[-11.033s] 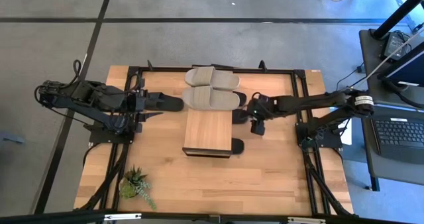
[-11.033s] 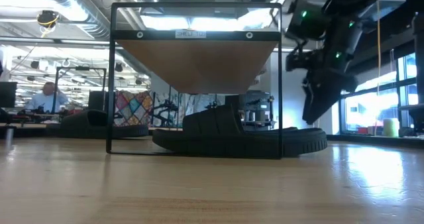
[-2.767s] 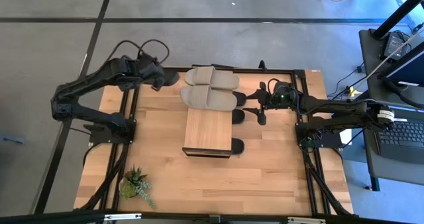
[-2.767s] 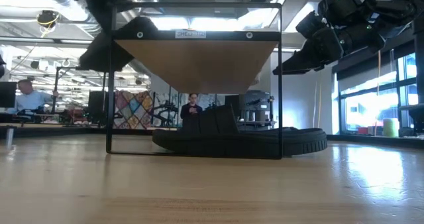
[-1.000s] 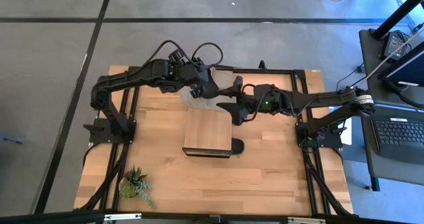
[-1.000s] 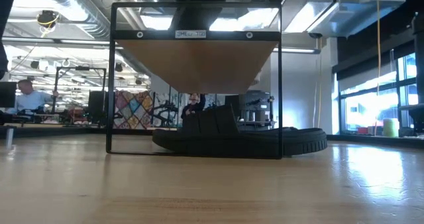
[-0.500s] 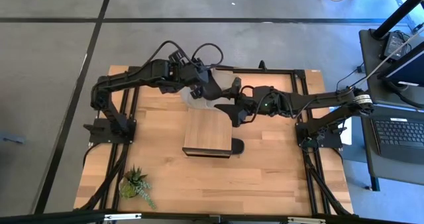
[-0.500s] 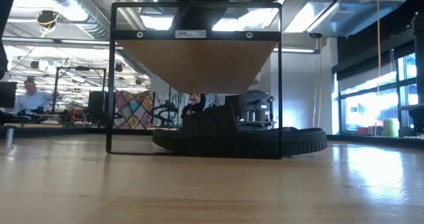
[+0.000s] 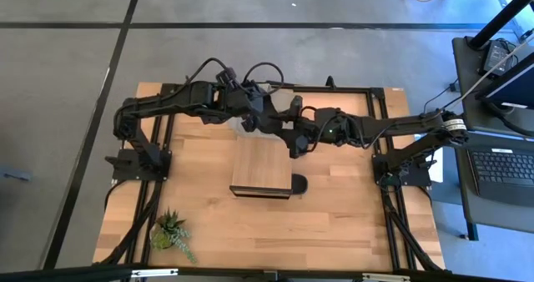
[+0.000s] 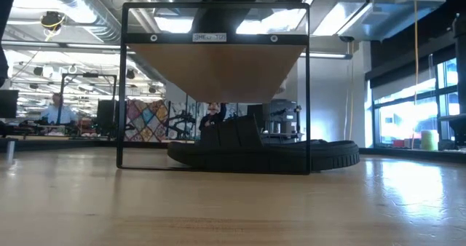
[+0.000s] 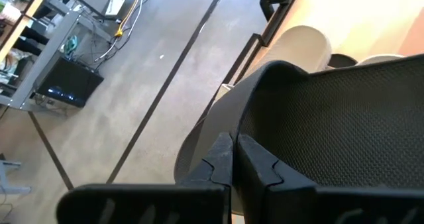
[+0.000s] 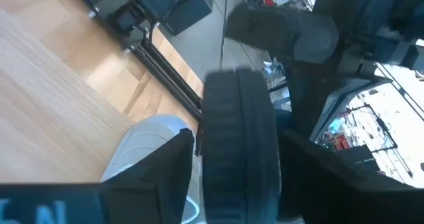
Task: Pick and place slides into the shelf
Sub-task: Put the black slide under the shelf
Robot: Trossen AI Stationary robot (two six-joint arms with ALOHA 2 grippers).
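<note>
— Upper middle of the high view, just above the shelf's (image 9: pixel 261 165) top edge: is that where both arms meet?

— Yes. The left gripper (image 9: pixel 264 122) reaches in from the left and the right gripper (image 9: pixel 293 140) from the right, close together over the table (image 9: pixel 334 224).

— What is the left pincer doing?

— Its wrist view shows the fingertips (image 11: pixel 222 159) pressed together, pinching the edge of a black slide (image 11: pixel 331 131) whose textured sole fills the right of that frame. A beige slide (image 11: pixel 301 42) lies beyond it at the top.

— And the right one?

— Its fingers (image 12: pixel 175 164) stand apart on either side of the same black slide, seen edge-on in the centre of the right wrist frame. I cannot tell whether they press on it. A pale slide (image 12: pixel 149 148) sits at lower left there.

— Anything already in the shelf?

— Another black slide (image 10: pixel 262 155) lies flat under the plank at the centre of the low view; its end pokes out at the shelf's lower right (image 9: pixel 298 184) from above.

— Anything else?

— A potted plant (image 9: pixel 171 229) stands at lower left of the table.
</note>
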